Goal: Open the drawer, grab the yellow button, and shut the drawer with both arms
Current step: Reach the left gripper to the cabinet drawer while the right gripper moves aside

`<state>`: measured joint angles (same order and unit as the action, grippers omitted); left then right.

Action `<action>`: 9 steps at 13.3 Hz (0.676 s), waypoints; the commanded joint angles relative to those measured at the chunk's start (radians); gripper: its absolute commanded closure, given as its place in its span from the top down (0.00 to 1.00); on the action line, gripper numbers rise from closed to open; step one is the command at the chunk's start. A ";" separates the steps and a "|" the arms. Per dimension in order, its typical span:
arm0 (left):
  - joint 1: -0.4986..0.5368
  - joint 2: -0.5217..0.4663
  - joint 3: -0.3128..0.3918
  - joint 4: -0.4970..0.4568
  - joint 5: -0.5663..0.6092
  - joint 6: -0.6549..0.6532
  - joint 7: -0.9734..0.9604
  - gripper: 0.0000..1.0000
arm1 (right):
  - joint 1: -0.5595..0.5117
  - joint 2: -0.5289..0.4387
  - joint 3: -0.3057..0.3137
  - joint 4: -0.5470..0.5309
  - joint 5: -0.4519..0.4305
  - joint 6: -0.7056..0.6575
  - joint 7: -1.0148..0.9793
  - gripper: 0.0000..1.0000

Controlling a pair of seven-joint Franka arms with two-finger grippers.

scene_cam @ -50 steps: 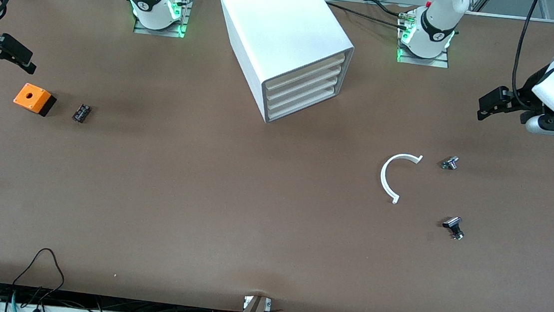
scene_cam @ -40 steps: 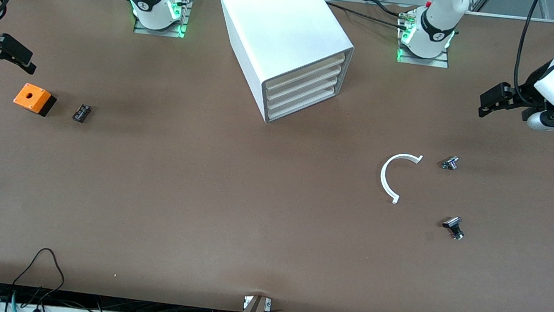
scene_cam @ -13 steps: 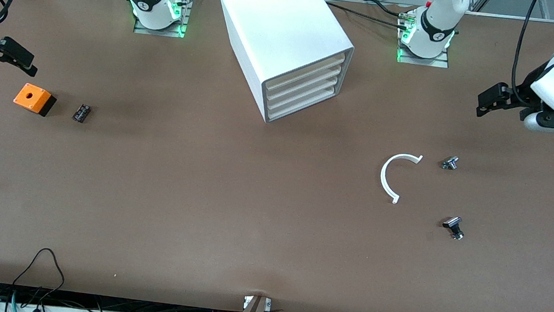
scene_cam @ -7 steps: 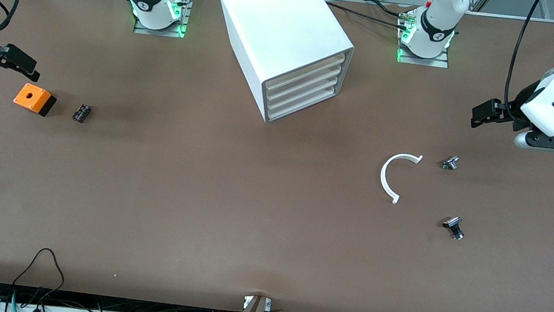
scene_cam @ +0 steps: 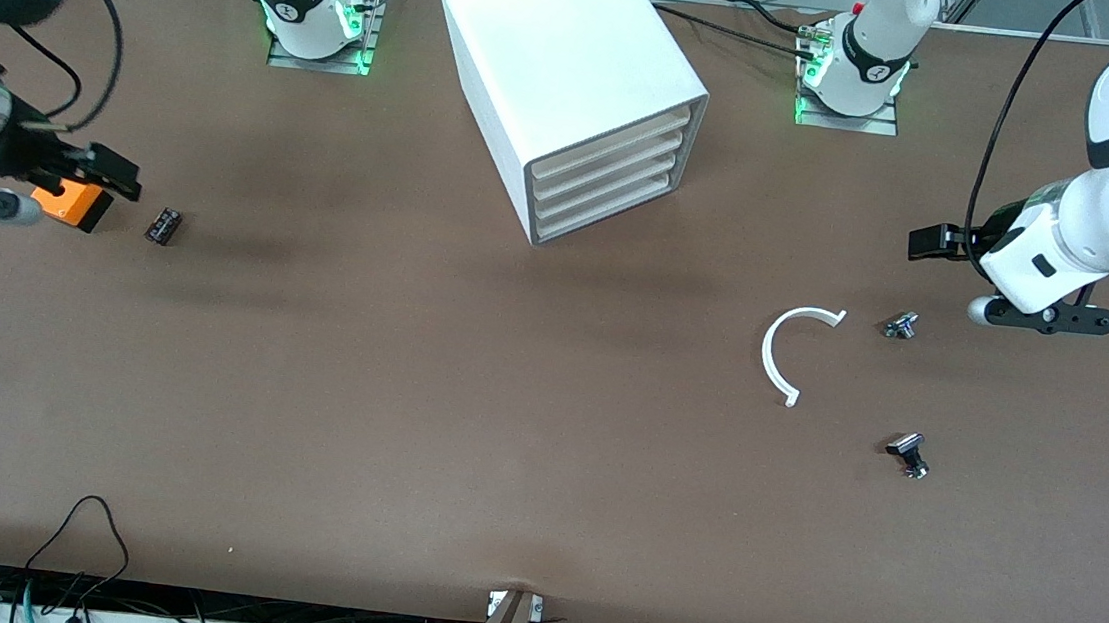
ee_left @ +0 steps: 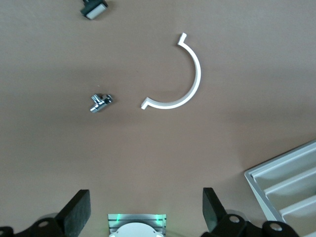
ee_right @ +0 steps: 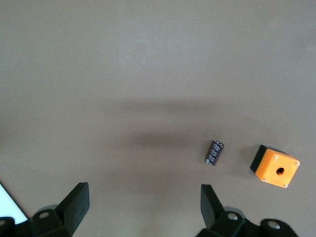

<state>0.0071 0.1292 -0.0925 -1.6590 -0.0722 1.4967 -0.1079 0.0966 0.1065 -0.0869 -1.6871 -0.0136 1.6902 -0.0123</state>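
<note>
The white box cabinet (scene_cam: 575,72) stands near the robots' bases with four stacked drawers, all closed. The uppermost drawer (scene_cam: 618,132) is shut. A corner of the cabinet shows in the left wrist view (ee_left: 289,180). The button is hidden. My left gripper (scene_cam: 925,242) is open and empty in the air toward the left arm's end of the table, over bare table beside a small knob; its own view shows it wide open (ee_left: 144,215). My right gripper (scene_cam: 115,175) is open and empty over the orange box, and is wide open in its own view (ee_right: 143,207).
An orange box with a hole (scene_cam: 70,201) (ee_right: 275,166) and a small black part (scene_cam: 163,225) (ee_right: 214,152) lie toward the right arm's end. A white arc piece (scene_cam: 828,317) (ee_left: 183,79) and two black-and-silver knobs (scene_cam: 901,326) (scene_cam: 908,455) lie toward the left arm's end.
Both arms have swung in from the table's ends toward the middle. The right gripper now hangs over the orange box. The left gripper has come closer to the knobs. The drawers have not moved.
</note>
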 commanded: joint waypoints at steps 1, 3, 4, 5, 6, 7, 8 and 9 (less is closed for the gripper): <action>0.040 0.012 0.004 0.016 -0.142 -0.068 0.081 1.00 | -0.003 0.025 -0.005 0.047 0.040 -0.006 -0.087 1.00; 0.059 0.055 0.005 0.010 -0.285 -0.131 0.224 1.00 | 0.008 0.025 -0.004 0.047 0.037 0.009 -0.191 1.00; 0.059 0.073 0.005 -0.001 -0.344 -0.157 0.264 1.00 | 0.023 0.025 -0.004 0.047 0.035 0.005 -0.286 1.00; 0.057 0.093 0.002 -0.014 -0.406 -0.177 0.281 1.00 | 0.041 0.030 -0.004 0.046 0.038 0.006 -0.417 1.00; 0.057 0.099 0.000 -0.036 -0.453 -0.174 0.284 1.00 | 0.058 0.038 -0.004 0.049 0.038 0.009 -0.510 1.00; 0.054 0.108 -0.003 -0.056 -0.498 -0.174 0.286 1.00 | 0.064 0.039 -0.004 0.050 0.037 0.012 -0.562 1.00; 0.054 0.115 -0.013 -0.073 -0.532 -0.174 0.299 1.00 | 0.064 0.050 -0.005 0.052 0.038 0.012 -0.625 1.00; 0.048 0.122 -0.029 -0.097 -0.553 -0.170 0.336 1.00 | 0.060 0.058 -0.007 0.053 0.038 0.014 -0.717 1.00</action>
<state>0.0583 0.2518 -0.1034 -1.7192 -0.5753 1.3349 0.1711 0.1602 0.1427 -0.0861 -1.6497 0.0106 1.7015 -0.5878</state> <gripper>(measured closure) 0.000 0.000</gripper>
